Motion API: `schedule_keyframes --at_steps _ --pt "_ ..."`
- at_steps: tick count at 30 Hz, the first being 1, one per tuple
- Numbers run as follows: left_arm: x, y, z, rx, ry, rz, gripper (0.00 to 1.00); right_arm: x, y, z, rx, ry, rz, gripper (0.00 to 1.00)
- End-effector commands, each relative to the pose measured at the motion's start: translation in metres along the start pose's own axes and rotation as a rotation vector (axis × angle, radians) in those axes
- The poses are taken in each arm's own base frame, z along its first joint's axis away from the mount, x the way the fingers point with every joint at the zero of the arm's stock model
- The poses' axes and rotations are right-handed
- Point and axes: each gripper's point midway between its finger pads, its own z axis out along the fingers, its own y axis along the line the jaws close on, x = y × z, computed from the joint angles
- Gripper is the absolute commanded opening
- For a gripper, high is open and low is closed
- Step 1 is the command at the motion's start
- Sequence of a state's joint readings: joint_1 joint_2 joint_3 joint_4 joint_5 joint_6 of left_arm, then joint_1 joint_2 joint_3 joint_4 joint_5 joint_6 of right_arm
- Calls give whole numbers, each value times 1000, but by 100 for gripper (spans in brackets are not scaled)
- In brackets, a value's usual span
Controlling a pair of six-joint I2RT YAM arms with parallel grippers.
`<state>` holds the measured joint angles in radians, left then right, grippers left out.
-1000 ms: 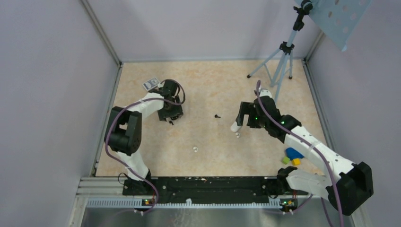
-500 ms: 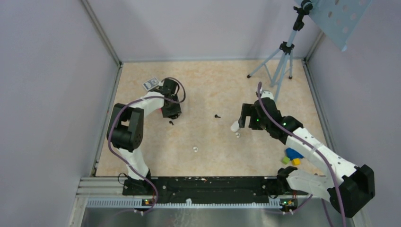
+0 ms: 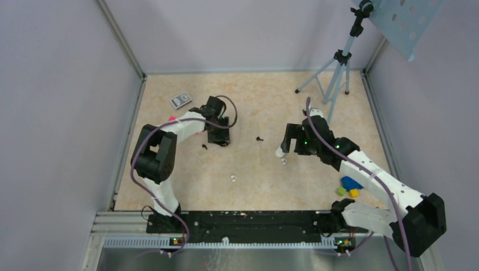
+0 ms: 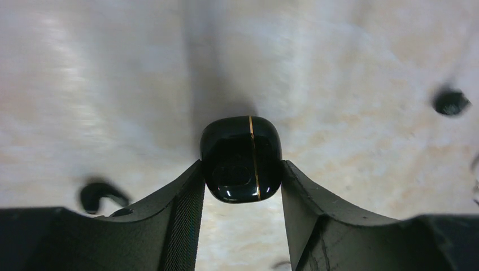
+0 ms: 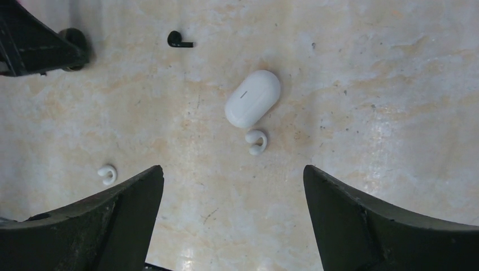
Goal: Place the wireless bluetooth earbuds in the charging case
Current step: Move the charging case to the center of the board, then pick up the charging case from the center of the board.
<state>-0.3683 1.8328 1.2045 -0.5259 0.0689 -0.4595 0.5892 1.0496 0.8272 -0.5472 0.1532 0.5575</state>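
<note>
On my left wrist view, the left gripper [image 4: 242, 176] is clamped on a black pod [image 4: 240, 144] with a gold seam; overhead, the wrist hides it. My right gripper [image 5: 230, 172] stands wide open. The white charging case [image 5: 252, 97] lies ahead of the gap, one earbud [image 5: 257, 141] just beside it, nearer the jaws, and the other earbud [image 5: 106, 174] by one fingertip.

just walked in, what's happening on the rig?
The left gripper is clamped on a glossy black case with a gold seam. The right gripper hangs open over the white charging case, which lies on the table with one white earbud beside it and a second earbud farther off. Neither is in yet.
</note>
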Motion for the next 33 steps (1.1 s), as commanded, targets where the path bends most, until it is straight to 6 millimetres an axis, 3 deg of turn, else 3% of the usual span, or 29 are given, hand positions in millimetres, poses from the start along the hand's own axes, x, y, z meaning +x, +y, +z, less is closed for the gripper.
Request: schedule_keyframes --at_steps 1,6,8,11,15,21,24,26,33 --pt "14 -63 -30 188 0 123 55 -22 36 -3 -120 -31 59 93" --pt "43 -98 -33 284 24 258 57 -19 54 3 -196 -6 135 93" --pt "52 -102 -30 295 9 326 58 -14 64 6 -253 19 201 92" --pt "53 -107 -37 339 -25 385 58 -9 72 14 -310 78 305 87" --pt "50 -122 -60 447 -91 472 59 -18 87 15 -412 93 393 76" --pt "46 -124 -77 470 -128 539 66 -15 83 27 -403 150 437 69" --pt "44 -123 -83 459 -120 520 70 -7 80 31 -332 163 370 64" --pt "42 -122 -88 456 -113 480 70 10 78 32 -232 188 242 63" --pt "31 -101 -112 495 -97 220 71 45 77 45 -9 227 -93 71"
